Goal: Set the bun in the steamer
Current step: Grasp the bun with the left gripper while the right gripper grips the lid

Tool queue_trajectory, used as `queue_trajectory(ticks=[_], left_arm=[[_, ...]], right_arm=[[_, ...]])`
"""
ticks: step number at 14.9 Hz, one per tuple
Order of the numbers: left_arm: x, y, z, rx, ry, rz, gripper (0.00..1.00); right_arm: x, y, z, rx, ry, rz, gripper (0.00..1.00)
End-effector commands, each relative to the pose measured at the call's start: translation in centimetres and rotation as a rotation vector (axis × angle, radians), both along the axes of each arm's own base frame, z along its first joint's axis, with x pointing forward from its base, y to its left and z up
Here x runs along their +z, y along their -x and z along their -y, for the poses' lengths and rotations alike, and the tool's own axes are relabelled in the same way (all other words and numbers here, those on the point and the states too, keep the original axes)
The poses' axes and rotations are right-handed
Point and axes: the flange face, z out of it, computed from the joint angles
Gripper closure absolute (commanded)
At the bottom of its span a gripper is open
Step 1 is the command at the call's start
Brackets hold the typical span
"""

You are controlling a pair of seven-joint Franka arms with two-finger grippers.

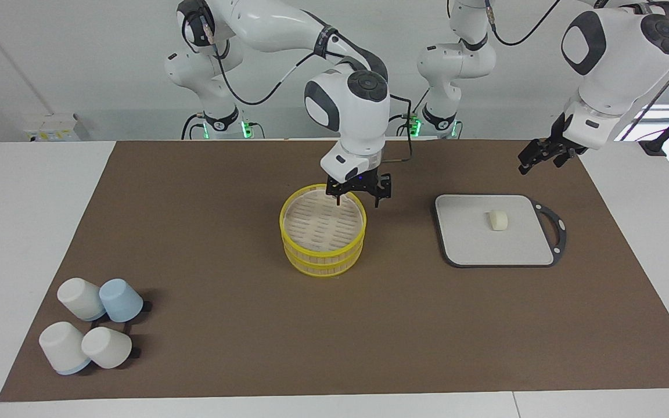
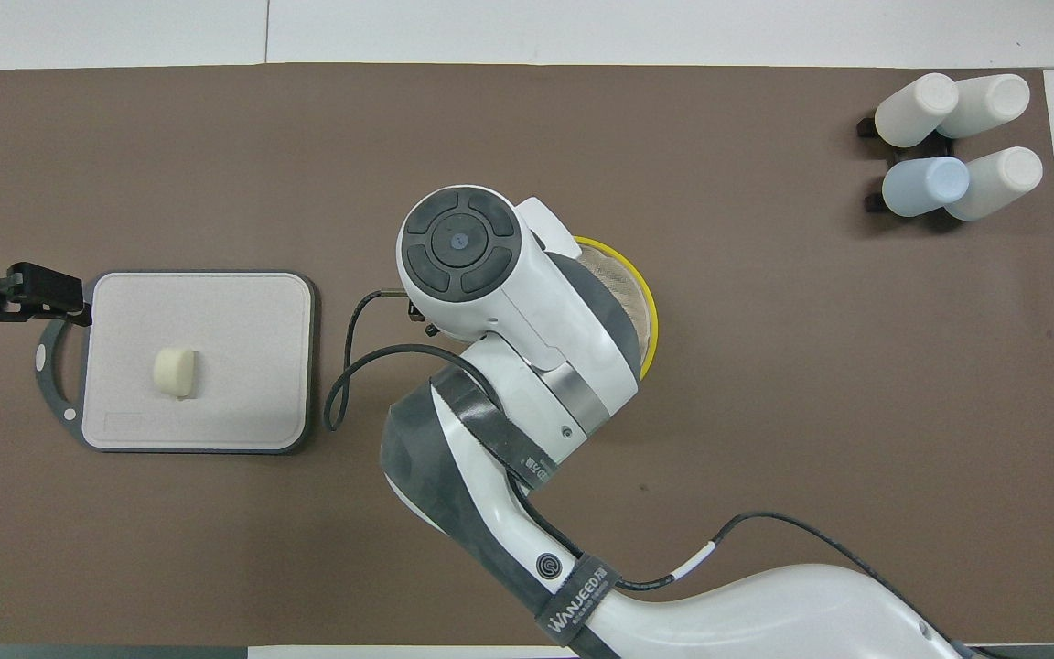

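You've got nothing done yet: bun (image 1: 498, 220) sits on the board (image 1: 462, 244), at 3 o'clock of the lidded steamer (image 1: 323, 232) facing the robots; right gripper (image 1: 358, 197) hovers above its rim, left gripper (image 1: 543, 155) waits, both with fingers apart.

Matt brown mat (image 1: 207, 244) covering the table, looks like felt or paper, no shine on it. The steamer (image 1: 323, 235) shows pale woven-looking slats, bamboo or wood, with smooth yellow plastic-like rims. The bun (image 1: 498, 220) is soft, dull, doughy. It sits on a matt grey board (image 1: 468, 238), dark rubbery edging. Cups (image 1: 93, 328) at the corner look smooth, satin plastic. Arm shells (image 2: 536, 311) glossy white plastic.
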Motion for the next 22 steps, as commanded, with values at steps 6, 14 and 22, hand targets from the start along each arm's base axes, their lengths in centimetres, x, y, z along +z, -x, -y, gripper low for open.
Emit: queue_trajectory(ticks=[6,14,22], left_arm=[[-7.7,2.2,-0.3,-0.021,-0.039,0.081,0.0],[-17.5,2.1,-0.2,-0.081,-0.037,0.056,0.0],[-23.4,0.8,-3.1,-0.187,-0.035,0.03,0.09]], right_arm=[[-2.7,-0.6,-0.1,-0.019,-0.015,0.015,0.04],[-5.5,-0.4,-0.2,-0.029,-0.012,0.009,0.32],[-3.7,-0.1,0.2,-0.01,0.039,-0.021,1.0]])
